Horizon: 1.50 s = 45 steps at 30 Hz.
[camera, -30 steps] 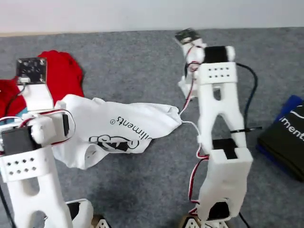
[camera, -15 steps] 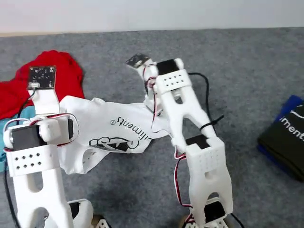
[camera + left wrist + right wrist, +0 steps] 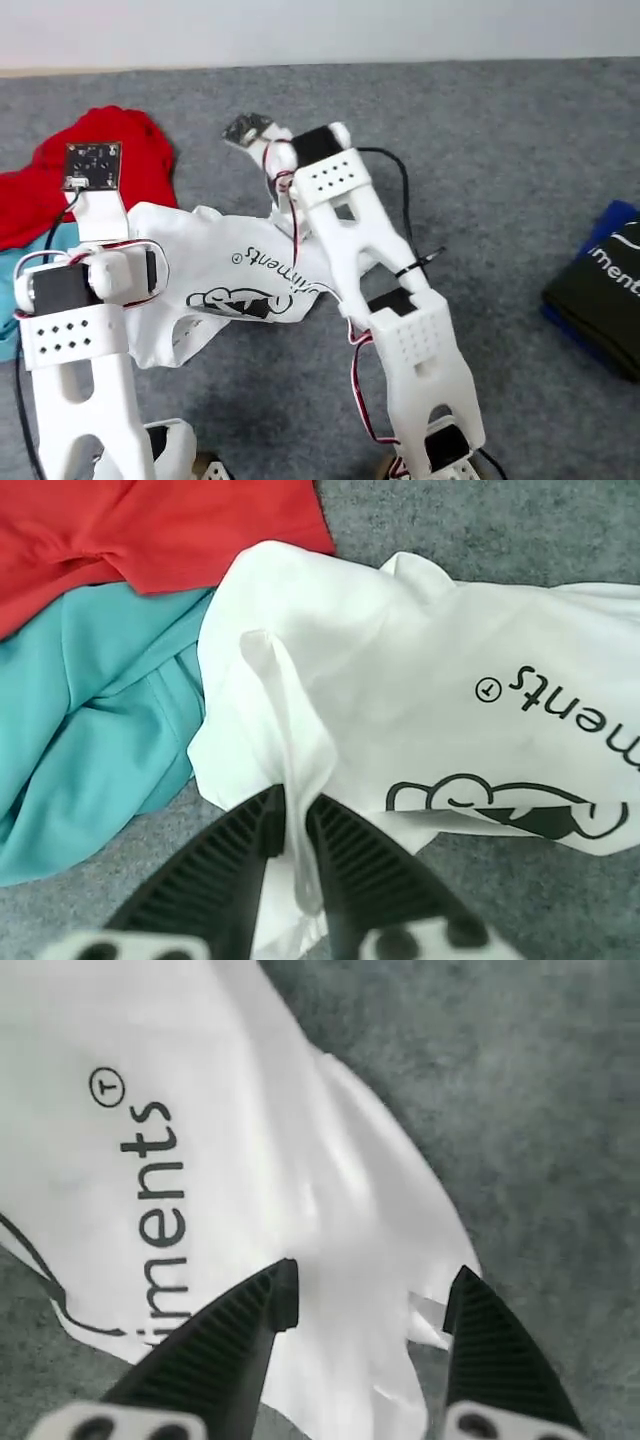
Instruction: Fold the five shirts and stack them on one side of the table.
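A white shirt (image 3: 240, 275) with black print lies crumpled left of the table's middle. My left gripper (image 3: 291, 825) is shut on a raised fold of the white shirt (image 3: 420, 720) near its left end. Beside that fold lie a red shirt (image 3: 150, 530) and a teal shirt (image 3: 90, 730), with the red shirt (image 3: 135, 150) at the far left. My right gripper (image 3: 372, 1305) hangs open just above the printed right part of the white shirt (image 3: 200, 1140), one finger over the cloth and the other over its edge. The right arm (image 3: 340, 215) reaches across the shirt.
A folded black shirt (image 3: 600, 290) rests on a blue one (image 3: 622, 218) at the right edge. The grey carpet-like table top (image 3: 500, 150) is bare between the right arm and that stack. The teal shirt (image 3: 8, 290) peeks out at the left edge.
The right arm has swung left, from beyond the white shirt's right end to above its printed part. The shirt's right end has stayed about where it was. The left arm shifted slightly.
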Each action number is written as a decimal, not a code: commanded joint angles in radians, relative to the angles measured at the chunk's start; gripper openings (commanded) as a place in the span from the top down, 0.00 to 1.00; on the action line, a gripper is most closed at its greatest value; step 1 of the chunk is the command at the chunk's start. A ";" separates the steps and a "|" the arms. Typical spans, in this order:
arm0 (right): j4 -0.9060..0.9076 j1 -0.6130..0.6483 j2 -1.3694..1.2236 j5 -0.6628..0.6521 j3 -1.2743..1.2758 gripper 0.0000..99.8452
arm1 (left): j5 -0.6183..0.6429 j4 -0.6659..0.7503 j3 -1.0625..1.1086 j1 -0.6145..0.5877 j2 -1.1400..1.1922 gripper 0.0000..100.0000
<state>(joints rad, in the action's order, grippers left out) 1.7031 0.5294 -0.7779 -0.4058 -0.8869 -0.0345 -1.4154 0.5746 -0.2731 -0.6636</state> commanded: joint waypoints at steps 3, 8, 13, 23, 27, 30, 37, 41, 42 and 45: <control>-0.050 0.004 -0.097 -0.011 -0.051 0.77 | -0.008 0.029 -0.004 0.000 -0.020 0.99; -0.079 -0.012 -0.154 -0.012 -0.075 0.90 | -0.009 0.031 -0.004 -0.005 -0.021 0.99; -0.021 -0.064 -0.154 -0.035 -0.250 1.00 | -0.009 0.034 -0.015 -0.005 -0.021 0.99; 0.084 -0.213 -0.145 -0.103 -0.804 0.99 | -0.003 0.060 -0.292 0.000 -0.020 0.99; 0.073 -0.285 -0.024 -0.106 -0.784 0.99 | -0.003 0.169 -0.472 -0.005 -0.021 0.99; 0.062 -0.348 0.056 -0.110 -0.789 0.99 | -0.003 0.221 -0.591 0.000 -0.021 0.99; 0.081 -0.507 0.179 -0.112 -0.784 0.99 | -0.002 0.164 -0.733 0.002 -0.023 0.99; 0.091 -0.581 0.206 -0.114 -0.784 0.99 | -0.006 0.043 -0.736 0.020 -0.023 0.99; 0.091 -0.595 0.214 -0.117 -0.784 0.99 | -0.006 0.011 -0.736 0.028 -0.021 0.99; 0.091 -0.624 0.242 -0.155 -0.783 0.99 | -0.008 -0.034 -0.739 0.051 -0.021 0.99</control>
<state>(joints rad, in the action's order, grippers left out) 1.7568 -0.0414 -0.6168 -0.5271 -1.6264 -0.0345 -1.4200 -0.1266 -0.2363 -0.6667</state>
